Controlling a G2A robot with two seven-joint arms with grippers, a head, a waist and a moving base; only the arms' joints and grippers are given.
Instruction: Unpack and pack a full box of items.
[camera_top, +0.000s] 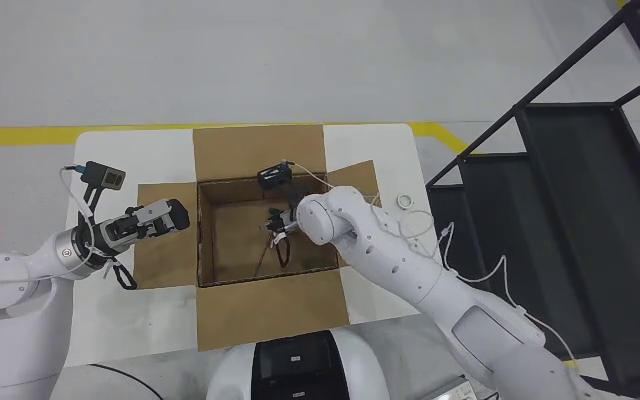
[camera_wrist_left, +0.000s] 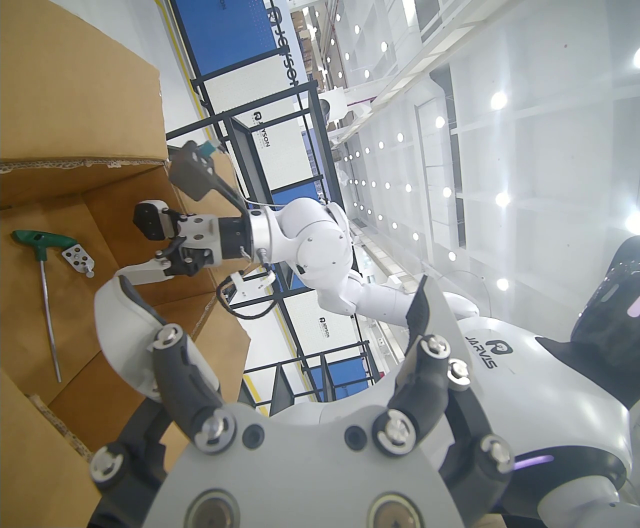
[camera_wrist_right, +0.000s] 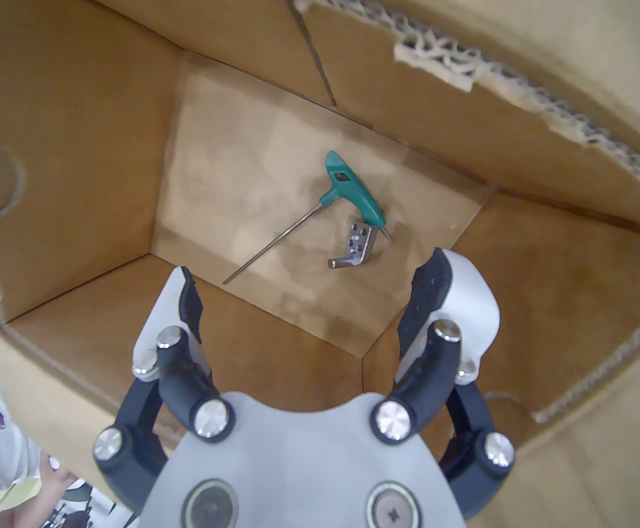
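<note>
An open cardboard box (camera_top: 258, 150) stands in the middle of the table with its flaps spread out. On its floor lie a green T-handle hex key (camera_wrist_right: 352, 192) and, touching the handle's end, a small metal bracket (camera_wrist_right: 357, 245). My right gripper (camera_wrist_right: 310, 295) hangs open inside the box above them, holding nothing; from above it (camera_top: 278, 228) sits near the box's middle. My left gripper (camera_top: 180, 213) is open and empty just outside the box's left wall, over the left flap. In the left wrist view the hex key (camera_wrist_left: 30, 240) and bracket (camera_wrist_left: 78, 258) lie below the right gripper (camera_wrist_left: 155, 240).
The box rests on a white table (camera_top: 120, 150). A small white ring (camera_top: 404, 201) lies on the table right of the box. A black metal stair frame (camera_top: 560, 180) stands beyond the table's right side. A yellow floor line (camera_top: 40, 134) runs behind.
</note>
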